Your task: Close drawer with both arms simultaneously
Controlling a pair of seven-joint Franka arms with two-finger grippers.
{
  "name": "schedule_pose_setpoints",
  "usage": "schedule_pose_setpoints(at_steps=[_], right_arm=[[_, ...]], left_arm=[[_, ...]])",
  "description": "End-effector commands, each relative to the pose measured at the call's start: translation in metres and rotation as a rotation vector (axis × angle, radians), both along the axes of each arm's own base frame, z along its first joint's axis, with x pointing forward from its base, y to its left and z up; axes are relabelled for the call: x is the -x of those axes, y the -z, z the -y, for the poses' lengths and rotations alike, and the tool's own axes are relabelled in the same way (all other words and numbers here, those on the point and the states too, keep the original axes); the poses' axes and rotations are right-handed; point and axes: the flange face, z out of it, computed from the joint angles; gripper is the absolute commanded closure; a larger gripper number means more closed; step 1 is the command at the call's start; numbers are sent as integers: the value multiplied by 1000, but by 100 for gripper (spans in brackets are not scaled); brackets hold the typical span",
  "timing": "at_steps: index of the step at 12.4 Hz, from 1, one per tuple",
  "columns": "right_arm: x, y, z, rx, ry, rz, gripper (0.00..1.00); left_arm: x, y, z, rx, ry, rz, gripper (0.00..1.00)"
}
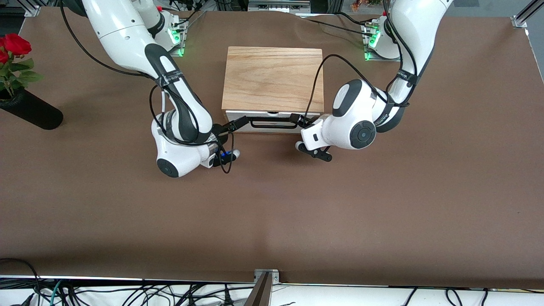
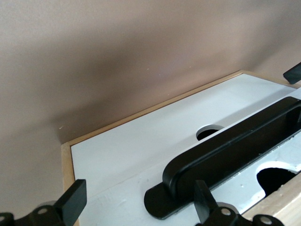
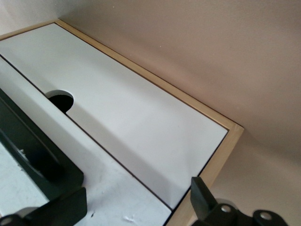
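The light oak box [image 1: 272, 78] stands mid-table, its white drawer front [image 1: 272, 127] and black bar handle [image 1: 272, 124] facing the front camera. The drawer looks pushed in or nearly so. My right gripper [image 1: 238, 123] is open at the handle's end toward the right arm. In the right wrist view, the gripper [image 3: 134, 207] has its fingertips spread close to the white front [image 3: 122, 197]. My left gripper [image 1: 298, 120] is open at the handle's other end. In the left wrist view, the gripper [image 2: 139, 207] straddles the handle's foot [image 2: 164, 202] on the white front [image 2: 117, 155].
A black vase [image 1: 32, 111] with red roses [image 1: 15, 44] lies at the right arm's end of the table. The brown table [image 1: 272, 212] stretches toward the front camera. Both arms' wrists hang low beside the box. Cables trail from both wrists.
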Motion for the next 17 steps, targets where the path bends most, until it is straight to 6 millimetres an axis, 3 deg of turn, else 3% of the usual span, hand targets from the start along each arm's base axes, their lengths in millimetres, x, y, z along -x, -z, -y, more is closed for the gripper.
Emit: schedule_pose_setpoints(at_steps=[1,6,8,11,13,15,17], right_arm=[[-1,-21,23,-8,-16,-29,0],[-38,-48,46,-34,40,48,0],[-59,-64,58,-43,79,110,0],[-91,-94,92,-15,144,223,0],[-101,-142,124,89,108,348,0],[-104,-198,165,166,109,454,0],[-96,-256,182,232,53,574,0]], left_arm=[[15,-5,-10,14,20,-7,0],[9,-12,-12,12,29,17,0],[-23,-41,-26,19,3,95,0],[-82,-93,-91,42,-113,201,0],[-102,-129,-143,-31,-106,242,0],[-107,-169,-185,-143,-69,268,0],[-104,-199,-212,-197,-86,304,0]])
